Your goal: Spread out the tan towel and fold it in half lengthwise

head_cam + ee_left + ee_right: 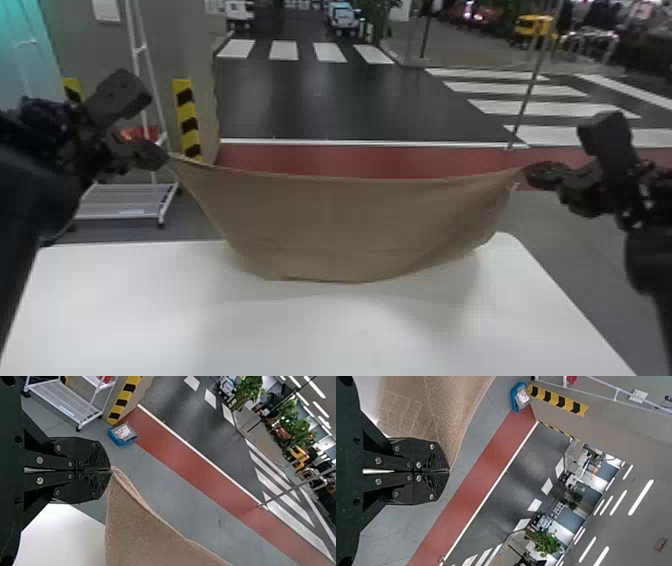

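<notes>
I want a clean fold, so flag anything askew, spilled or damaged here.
Nothing stands out as spilled or damaged. The tan towel hangs between the left hand and the right hand; its top edge sags mid-span, which looks normal for cloth held at both ends.

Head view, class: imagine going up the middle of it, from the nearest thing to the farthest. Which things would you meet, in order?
White table → tan towel → red floor strip → white line → dark road → white crossing stripes → pale blue vehicle.
</notes>
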Robot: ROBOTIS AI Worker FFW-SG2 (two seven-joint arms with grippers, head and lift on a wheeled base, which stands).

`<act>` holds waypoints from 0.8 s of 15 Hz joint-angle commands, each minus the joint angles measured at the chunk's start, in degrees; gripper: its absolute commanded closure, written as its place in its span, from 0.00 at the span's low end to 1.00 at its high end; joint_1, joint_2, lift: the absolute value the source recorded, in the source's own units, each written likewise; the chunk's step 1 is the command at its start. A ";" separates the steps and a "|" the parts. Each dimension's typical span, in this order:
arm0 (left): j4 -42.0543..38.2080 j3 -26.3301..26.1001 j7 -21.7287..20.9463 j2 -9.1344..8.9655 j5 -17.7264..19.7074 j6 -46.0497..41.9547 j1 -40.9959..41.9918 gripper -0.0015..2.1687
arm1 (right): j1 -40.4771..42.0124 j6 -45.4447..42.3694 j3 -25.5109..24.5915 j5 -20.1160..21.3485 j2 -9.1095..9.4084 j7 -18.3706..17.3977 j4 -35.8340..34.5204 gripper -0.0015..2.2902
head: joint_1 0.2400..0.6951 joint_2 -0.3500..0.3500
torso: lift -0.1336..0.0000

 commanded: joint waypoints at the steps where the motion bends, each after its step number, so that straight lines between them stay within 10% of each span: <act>1: -6.52 1.81 -1.35 1.90 2.47 1.08 2.42 0.61 | 2.64 3.92 -1.93 -2.62 -1.02 0.87 -5.93 0.70 | 0.38 0.34 | 0.07; 6: -30.95 12.27 -4.69 8.05 8.98 3.36 27.73 0.61 | 24.53 6.56 -7.73 -11.67 -1.46 4.47 -27.38 0.70 | 0.41 0.37 | 0.07; 12: -42.90 24.22 -4.69 8.14 14.95 -5.96 55.50 0.61 | 47.03 -9.97 -15.55 -19.41 2.14 5.88 -33.35 0.70 | 1.00 0.49 | 0.07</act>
